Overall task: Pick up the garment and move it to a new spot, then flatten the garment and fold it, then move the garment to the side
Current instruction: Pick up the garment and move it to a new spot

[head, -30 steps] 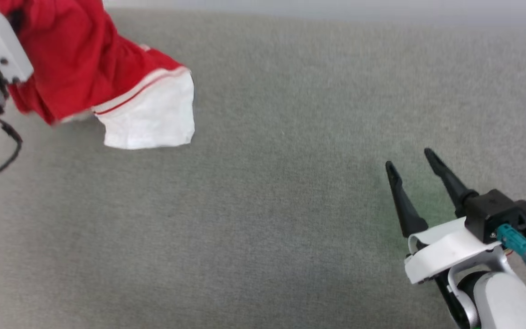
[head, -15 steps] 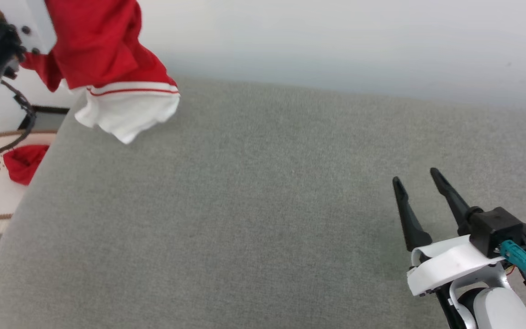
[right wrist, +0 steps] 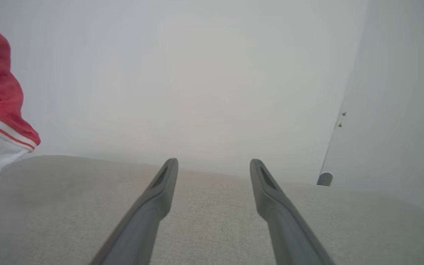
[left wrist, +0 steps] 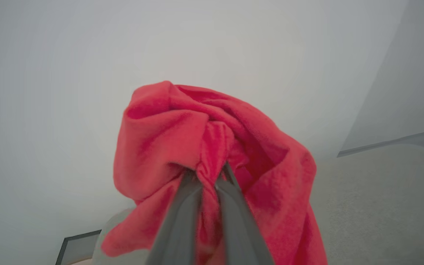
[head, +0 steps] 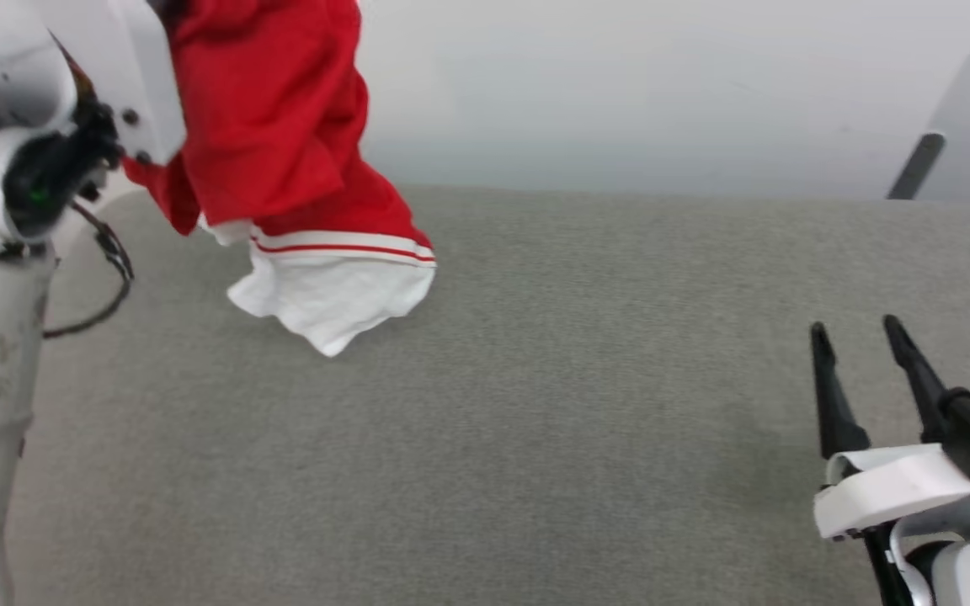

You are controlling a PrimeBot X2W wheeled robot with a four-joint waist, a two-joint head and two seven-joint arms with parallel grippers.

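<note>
Head view, garment (head: 283, 126), top cut off

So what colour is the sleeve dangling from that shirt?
The sleeve is white, clearest in the head view.

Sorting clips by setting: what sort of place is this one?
Probably an indoor test room or lab set up for cloth handling: a broad grey fabric-covered surface, a plain pale wall behind it, and a red garment hanging from the left gripper.

Garment (head: 283, 143): red, bunched, hanging in air above grey surface, white striped sleeve lowest.
</note>
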